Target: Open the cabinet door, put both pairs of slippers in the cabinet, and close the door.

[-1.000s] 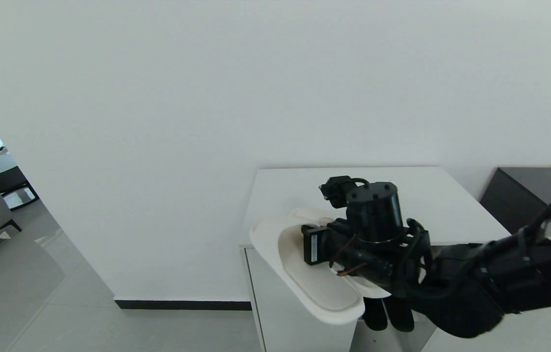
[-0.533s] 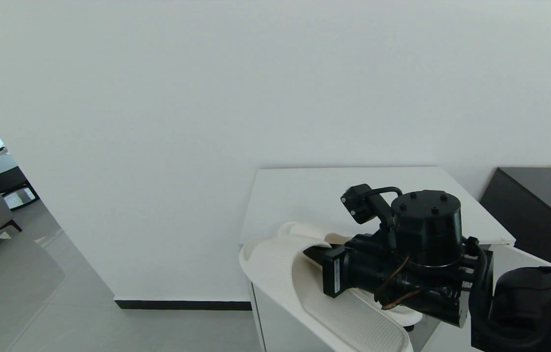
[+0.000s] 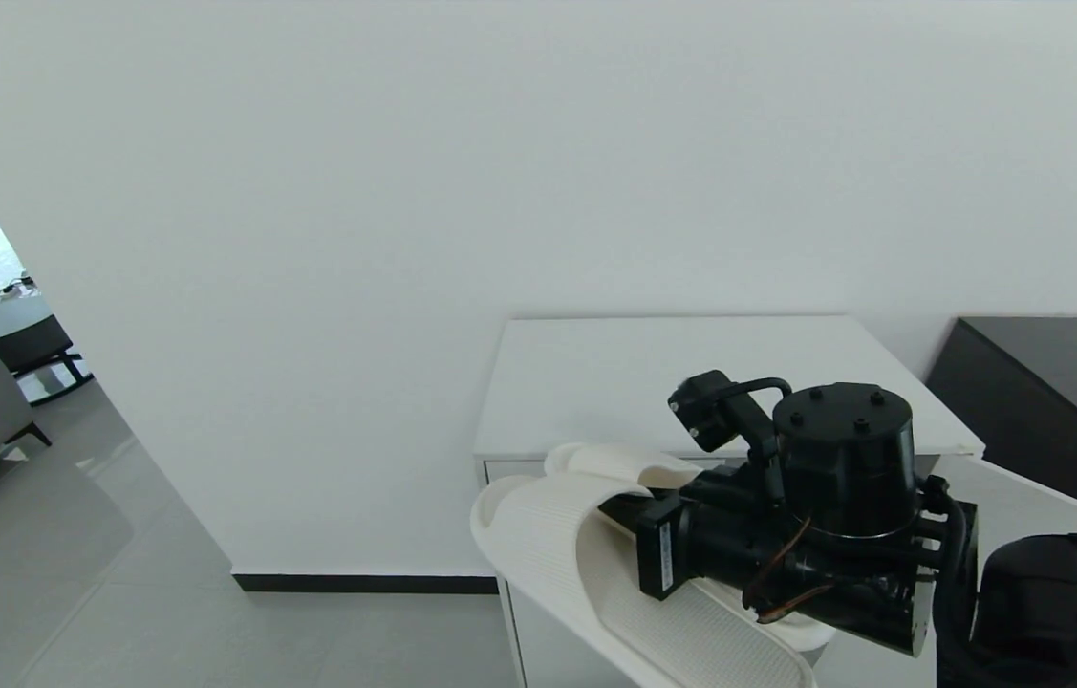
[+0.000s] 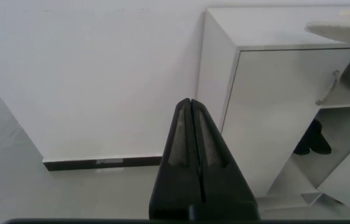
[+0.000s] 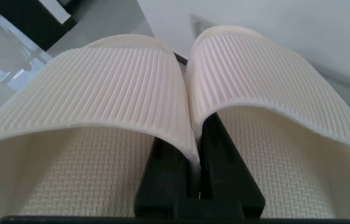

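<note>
Slipper pair held at the cabinet front, insertion step pending.

The cabinet [image 3: 653, 382] stands against the wall, and I judge its door [image 3: 1044, 497] to be swung open at its right. The cream slippers [image 3: 557, 535] hang in the air in front of the cabinet's upper edge, side by side. The right tool [image 5: 198, 163] is closed on their two inner strap walls. To place them well, I lower the pair to shelf height, keep the soles level, clear the door edge, then push straight in before releasing. The left tool [image 4: 191, 134] is fully closed on nothing and held low, left of the cabinet. My arm hides the opening in the head view. The shelf [image 4: 342, 99] is cut off, and a pair of dark shoes is already stored below it.
</note>
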